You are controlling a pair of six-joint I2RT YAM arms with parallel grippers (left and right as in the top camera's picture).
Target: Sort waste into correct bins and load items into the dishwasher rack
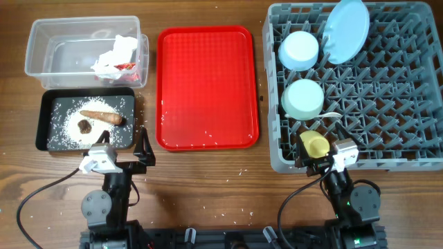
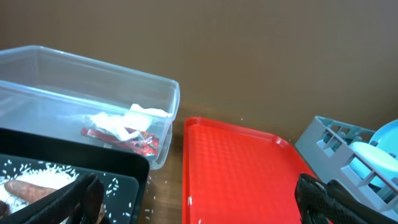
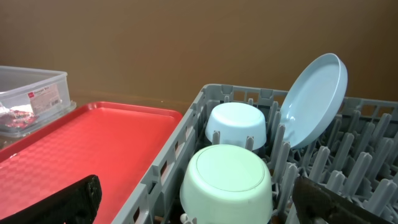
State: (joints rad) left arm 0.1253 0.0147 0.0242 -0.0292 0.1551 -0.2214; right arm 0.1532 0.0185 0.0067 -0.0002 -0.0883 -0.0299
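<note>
Overhead, both jaws wide: left beside black tray (image 1: 41,122), right at front edge of rack (image 1: 391,163).

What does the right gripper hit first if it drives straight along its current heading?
Most likely the upturned pale green bowl in the dishwasher rack, dead ahead of the open right gripper. Depth is unclear, so treat that as a best guess.

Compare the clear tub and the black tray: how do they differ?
The clear tub is deep and see-through; the black tray is shallow and opaque. The tub holds a white napkin and red wrapper; the tray holds rice, a brown stick and a lump. Both are rectangular.
</note>
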